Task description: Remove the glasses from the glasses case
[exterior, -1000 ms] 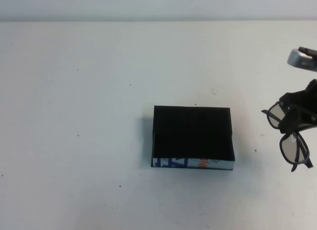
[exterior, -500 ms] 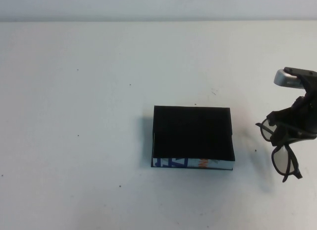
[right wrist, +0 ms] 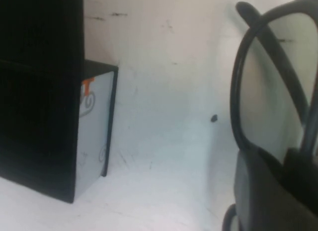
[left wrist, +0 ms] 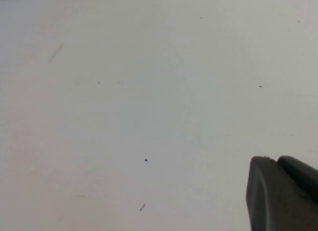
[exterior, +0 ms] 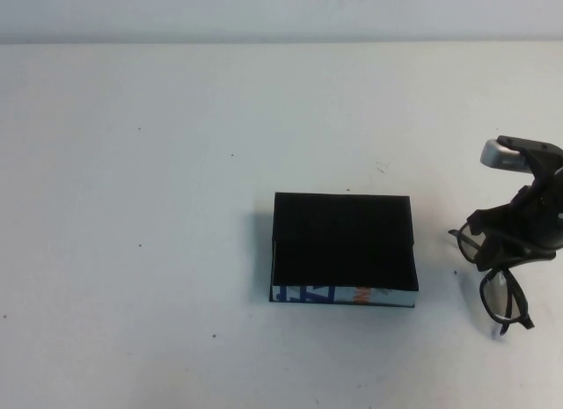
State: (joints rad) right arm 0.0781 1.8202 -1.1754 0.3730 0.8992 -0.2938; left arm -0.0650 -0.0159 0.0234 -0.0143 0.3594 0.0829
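The glasses case [exterior: 343, 247] is a shallow black box with a white front edge printed in blue and orange, at the middle of the table. It also shows in the right wrist view [right wrist: 47, 112]. My right gripper [exterior: 501, 246] is to the right of the case, low over the table, shut on the dark-framed glasses [exterior: 503, 295]. The lower lens hangs down close to the table. In the right wrist view a lens rim [right wrist: 271, 77] shows above the fingers [right wrist: 263, 191]. My left gripper [left wrist: 283, 191] shows only in its wrist view, over bare table.
The white table [exterior: 176, 163] has a few small dark specks. The back wall runs along the far edge.
My right gripper has moved left and down with the glasses, bringing them closer to the table beside the case. The case has not moved.
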